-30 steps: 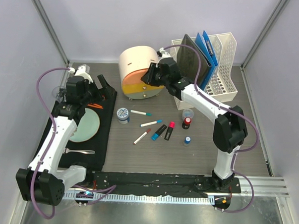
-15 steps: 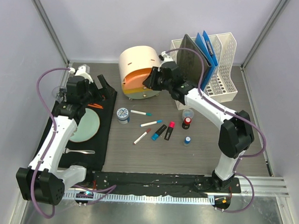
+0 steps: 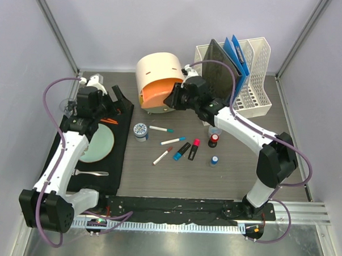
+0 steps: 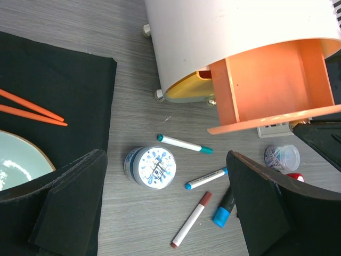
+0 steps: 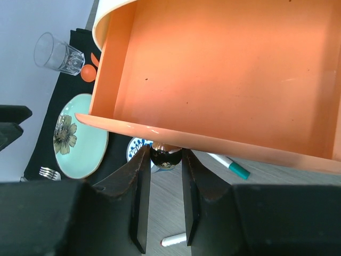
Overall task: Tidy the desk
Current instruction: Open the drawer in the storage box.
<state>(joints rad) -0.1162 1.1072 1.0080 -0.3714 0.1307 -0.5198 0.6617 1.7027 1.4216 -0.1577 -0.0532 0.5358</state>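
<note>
Table (image 3: 237, 176), dark wood-grain, spans the whole cell floor, with both arm bases at its near edge. Black mat (image 3: 117, 159) lies on the table's left side. White file rack (image 3: 258, 81) stands at the far right and holds a dark folder (image 3: 222, 65) and a blue folder (image 3: 238, 54), both upright. Cream round cabinet (image 3: 156, 68) sits far centre, with its orange drawer (image 3: 160, 89) sticking partway out.

Right end effector (image 5: 166, 160) is narrow, its fingers clamped on the drawer's dark knob (image 5: 165, 155). Left end effector (image 4: 165, 176) is spread wide, holds nothing and hangs above the mat's far end.

On the mat:
- pale green plate (image 3: 96, 143)
- glass (image 3: 67, 106) at the far left
- orange chopsticks (image 3: 109, 121)
- fork (image 3: 89, 173) nearer the bases

Round tin (image 3: 141, 129) sits on the table just right of the mat.

Loose mid-table:
- teal-capped pen and blue-capped pen
- red-brown pen (image 3: 162, 156)
- blue highlighter (image 3: 181, 149)
- pink highlighter (image 3: 193, 149)

Right of them:
- clear jar of paper clips (image 3: 215, 130), close beside a red-capped bottle (image 3: 214, 140)
- small blue-capped bottle (image 3: 214, 160), apart from them and nearer the bases
</note>
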